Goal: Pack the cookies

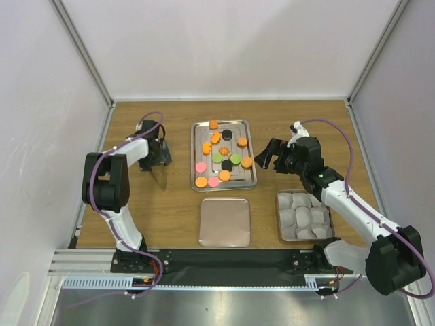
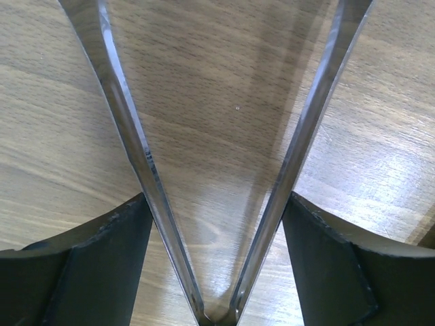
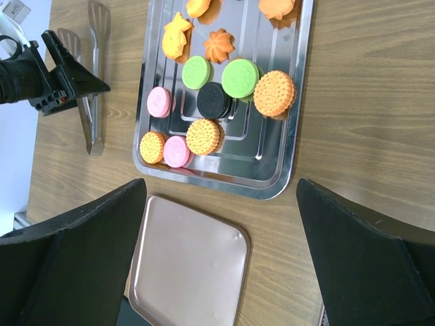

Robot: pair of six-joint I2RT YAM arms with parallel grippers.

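The cookies (image 1: 218,157), orange, pink, green and black discs, lie on a steel tray (image 1: 253,178) at the table's middle. In the right wrist view the cookies (image 3: 240,77) sit on the tray (image 3: 272,149) ahead of the fingers. My left gripper (image 1: 155,155) is left of the tray, closing on metal tongs (image 1: 162,178). The tongs' two arms (image 2: 132,136) spread in a V between the black fingers of my left gripper (image 2: 217,204), over bare wood. My right gripper (image 1: 268,157) is open and empty just right of the tray; in its own view the right gripper (image 3: 221,197) hovers with the tray ahead of it.
A copper-coloured flat square lid (image 1: 225,222) lies in front of the steel tray; it also shows in the right wrist view (image 3: 187,265). A small square box (image 1: 279,217) of pale grey paper cups stands at the front right. White walls enclose the table.
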